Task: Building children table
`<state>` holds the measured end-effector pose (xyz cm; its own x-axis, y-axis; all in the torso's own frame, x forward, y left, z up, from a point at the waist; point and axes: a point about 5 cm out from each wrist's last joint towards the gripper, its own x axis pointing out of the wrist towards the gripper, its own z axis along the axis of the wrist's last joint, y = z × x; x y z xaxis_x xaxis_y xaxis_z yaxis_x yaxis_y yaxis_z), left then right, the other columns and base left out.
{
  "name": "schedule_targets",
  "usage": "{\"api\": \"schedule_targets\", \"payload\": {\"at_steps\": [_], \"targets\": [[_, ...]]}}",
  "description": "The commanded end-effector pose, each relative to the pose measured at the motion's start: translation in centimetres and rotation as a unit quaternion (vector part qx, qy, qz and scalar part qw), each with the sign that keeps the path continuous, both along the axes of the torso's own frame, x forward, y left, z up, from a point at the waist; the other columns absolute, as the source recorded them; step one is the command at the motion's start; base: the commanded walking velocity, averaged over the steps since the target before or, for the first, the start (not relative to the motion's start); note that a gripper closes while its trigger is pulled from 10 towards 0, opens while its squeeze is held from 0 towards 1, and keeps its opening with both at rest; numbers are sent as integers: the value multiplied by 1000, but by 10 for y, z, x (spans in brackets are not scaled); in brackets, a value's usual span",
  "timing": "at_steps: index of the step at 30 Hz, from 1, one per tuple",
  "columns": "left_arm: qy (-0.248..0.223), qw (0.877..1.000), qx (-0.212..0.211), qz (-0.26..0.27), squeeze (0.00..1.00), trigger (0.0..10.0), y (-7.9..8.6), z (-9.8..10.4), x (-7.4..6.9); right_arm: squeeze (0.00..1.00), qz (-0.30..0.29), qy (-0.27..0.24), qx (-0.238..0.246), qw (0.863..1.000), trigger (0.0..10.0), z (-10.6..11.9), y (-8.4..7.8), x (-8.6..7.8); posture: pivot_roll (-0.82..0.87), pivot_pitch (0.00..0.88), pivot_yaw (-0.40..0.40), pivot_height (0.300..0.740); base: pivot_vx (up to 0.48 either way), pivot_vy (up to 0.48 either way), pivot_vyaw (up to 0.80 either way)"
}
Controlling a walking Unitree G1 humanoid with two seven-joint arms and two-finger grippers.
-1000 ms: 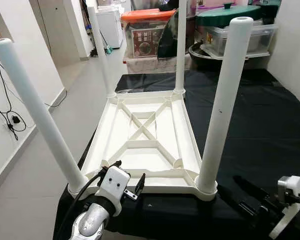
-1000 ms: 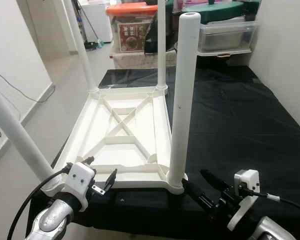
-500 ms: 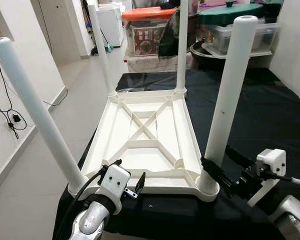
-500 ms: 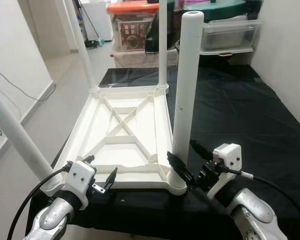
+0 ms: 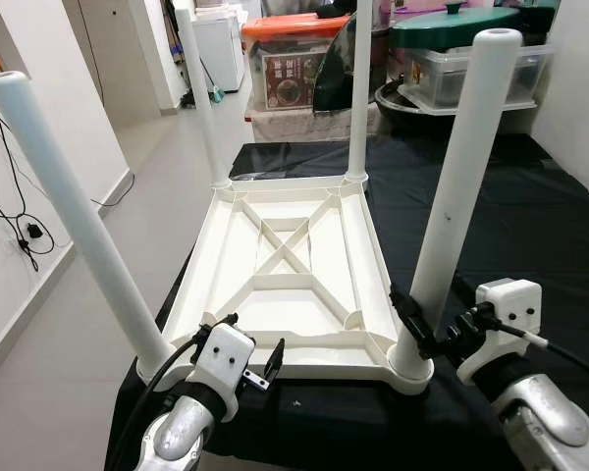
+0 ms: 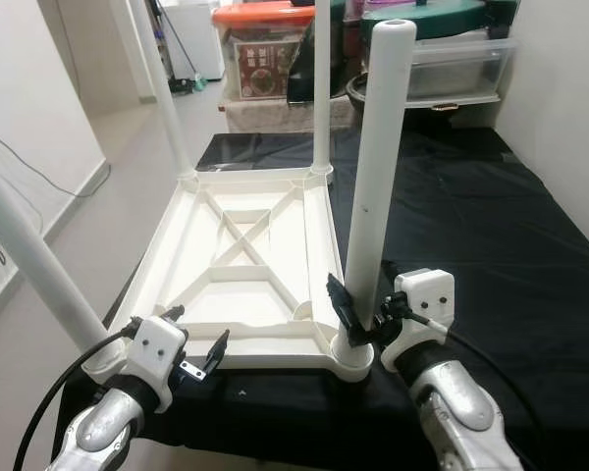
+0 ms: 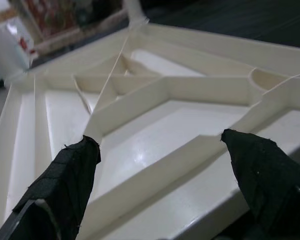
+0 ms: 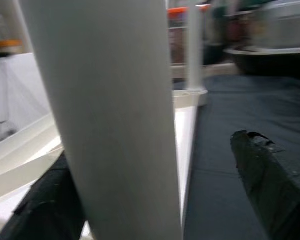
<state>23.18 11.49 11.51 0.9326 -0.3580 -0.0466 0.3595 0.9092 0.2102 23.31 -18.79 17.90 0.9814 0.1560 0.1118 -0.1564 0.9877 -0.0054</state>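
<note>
A white children's table lies upside down on a black cloth, with all its legs standing up. My right gripper is open at the foot of the near-right leg. Its fingers stand on either side of that leg, one well apart from it. My left gripper is open at the table's near rim, beside the near-left leg, with nothing between its fingertips. The far legs rise at the back corners.
Behind the cloth stand an orange-lidded box, a green-lidded pot and a clear bin. Bare floor and a white wall with cables run along the left. The cloth's near edge drops off just under the grippers.
My right gripper has come up from the low right and moved left, so its fingers now straddle the near-right leg's base. The left gripper has stayed put.
</note>
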Motion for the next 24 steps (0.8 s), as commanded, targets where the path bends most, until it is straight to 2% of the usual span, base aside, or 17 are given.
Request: {"api": "schedule_targets", "payload": {"at_steps": [1,3,5,7,8,9,10,11,12,17,19,22,23,24], "targets": [[-27,999,14,-13,0,10000,-1,8,-5,0,-40,-1,-9,999,0,1,-3,0,8,31,24,740,0,0,0],[-36,999,27,-22,0,10000,-2,10,-10,0,-53,1,-8,999,0,0,0,0,8,31,24,740,0,0,0],[-44,996,50,-60,0,10000,-4,12,-24,0,-67,7,-4,998,0,-3,5,3,20,28,15,740,0,0,0],[-44,996,50,-60,0,10000,-4,12,-24,0,-67,7,-4,998,0,-3,5,3,20,28,15,740,0,0,0],[-48,994,60,-82,0,10000,-6,12,-30,0,-71,10,-1,997,0,-3,8,5,24,28,14,740,0,0,0],[-48,994,60,-82,0,10000,-6,12,-30,0,-71,10,-1,997,0,-3,8,5,24,28,14,740,0,0,0],[-57,989,74,-115,0,10000,-9,14,-37,0,-79,12,4,997,0,-3,12,9,35,24,9,740,0,0,0],[-57,989,74,-115,0,10000,-9,14,-37,0,-79,12,4,997,0,-3,12,9,35,24,9,740,0,0,0],[-69,982,97,-148,0,10000,-14,15,-42,0,-89,16,11,996,0,-4,16,13,38,22,6,740,0,0,0],[-77,976,110,-170,0,10000,-17,15,-46,0,-101,27,26,994,0,-5,20,16,37,22,11,740,0,0,0],[-89,967,121,-204,0,10000,-24,17,-51,0,-125,49,81,988,0,-9,24,24,40,24,7,740,0,0,0],[-89,967,121,-204,0,10000,-24,17,-51,0,-125,49,81,988,0,-9,24,24,40,24,7,740,0,0,0],[-89,966,120,-212,0,10000,-24,18,-53,0,-140,63,116,981,0,-11,25,27,43,28,11,740,0,0,0],[-89,966,120,-212,0,10000,-24,18,-53,0,-140,63,116,981,0,-11,25,27,43,28,11,740,0,0,0]]}}
